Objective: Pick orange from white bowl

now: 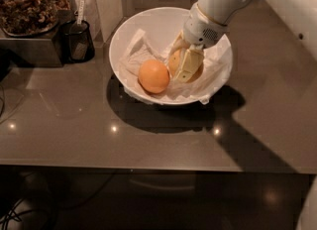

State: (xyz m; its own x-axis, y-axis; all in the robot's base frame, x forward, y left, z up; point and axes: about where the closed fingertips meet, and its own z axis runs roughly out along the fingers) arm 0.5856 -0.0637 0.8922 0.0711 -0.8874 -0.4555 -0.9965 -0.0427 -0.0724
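1. At 10 o'clock of the bowl [119, 40], on the surface [74, 120], stand one tray [25, 6] of brown dried stuff and one dark holder [78, 39]. Both are clear of the bowl and of the coming move.
2. There is one bowl, lined with crumpled paper [134, 55], and it holds two fruits.
3. The redder fruit [154, 76] sits at 7 o'clock of the bowl's centre, fully in the open. It is not the one wanted.
4. The orange [174, 61], the paler fruit, lies just past the bowl's centre toward 4 o'clock. The redder fruit is at its 8 o'clock, just beside it; whether they touch I cannot tell. Being round, the orange has no long axis to line up with.
5. The one gripper [187, 70] is down in the bowl, right over the orange and covering its middle, so peel shows at 9 and 4 o'clock of it. I cannot tell whether it is clenched on the fruit or loose.
6. The arm [218, 6] comes in from 1 o'clock. I judge the lift should go straight up, away from the redder fruit.
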